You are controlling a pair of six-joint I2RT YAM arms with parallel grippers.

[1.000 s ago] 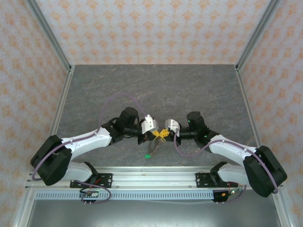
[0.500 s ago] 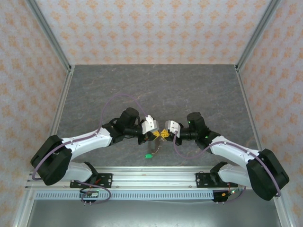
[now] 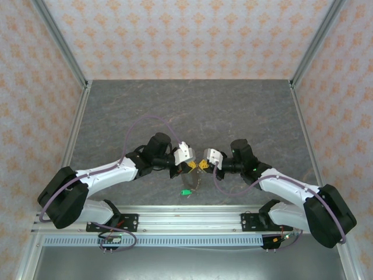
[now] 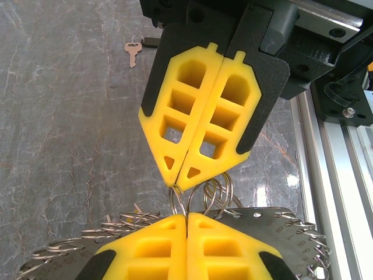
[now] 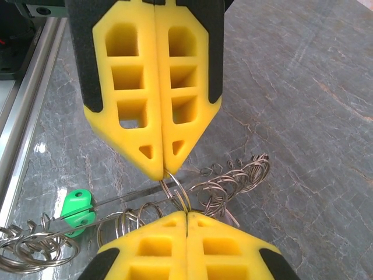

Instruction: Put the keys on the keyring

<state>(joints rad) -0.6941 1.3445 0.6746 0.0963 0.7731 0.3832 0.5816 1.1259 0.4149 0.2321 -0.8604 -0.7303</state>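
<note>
My left gripper (image 3: 188,165) and right gripper (image 3: 202,164) meet tip to tip well above the table near its front edge. Both are shut on the same small split ring (image 4: 176,201) of the keyring (image 4: 274,224), a flat metal plate edged with many wire rings. In the right wrist view the right gripper (image 5: 186,214) pinches that ring (image 5: 179,195) from below and the left gripper (image 5: 163,175) from above. A green-headed key (image 5: 77,208) lies beside the rings, its blade running toward them; I cannot tell if it is attached. A small tan key (image 4: 133,51) lies on the table behind the right gripper (image 4: 180,185).
The grey marbled table (image 3: 192,111) is walled in by patterned panels on three sides. An aluminium rail (image 3: 186,216) with both arm bases runs along the near edge, close in front of the green key (image 3: 185,192). Purple cables loop off each forearm.
The right arm has shifted slightly toward the near edge and the green key has moved a little right. Both grippers stay pinched together on the ring.
</note>
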